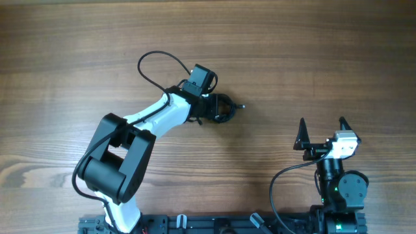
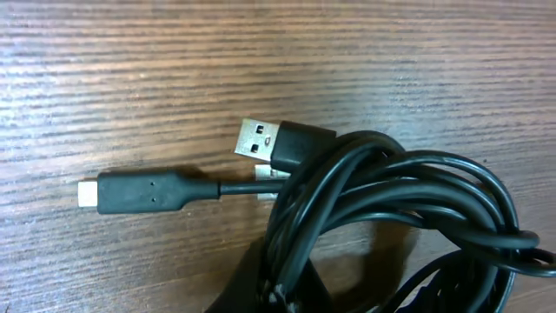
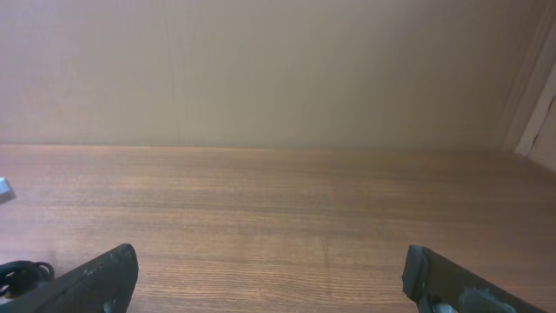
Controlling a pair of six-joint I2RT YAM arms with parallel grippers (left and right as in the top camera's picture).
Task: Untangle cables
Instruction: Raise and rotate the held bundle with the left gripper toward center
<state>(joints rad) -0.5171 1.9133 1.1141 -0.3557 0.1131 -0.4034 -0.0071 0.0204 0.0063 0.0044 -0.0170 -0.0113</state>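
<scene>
The wooden table (image 1: 312, 52) is seen from above. The right gripper (image 1: 322, 128) is found wide open and empty, well apart from the cables (image 1: 222, 110). The left gripper (image 2: 269, 294) is clenched on this knotted bundle near the table centre; a USB plug (image 2: 261, 139) and a smaller plug (image 2: 130, 191) are laid beside it

I've got the small knotted bundle of thin black cables (image 1: 222, 109) lying on the brown wood-grain desk (image 1: 325, 45), around the middle, right at the tip of the left gripper (image 1: 211, 108). The right gripper (image 1: 322, 127) sits well apart, off to the right and nearer the arm bases. On the left wrist view, two plugs poke out at the picture-left of the coil: the flat silver-tipped plug (image 2: 265, 142) lies just behind the slim black plug (image 2: 139, 191), both on the desk.
</scene>
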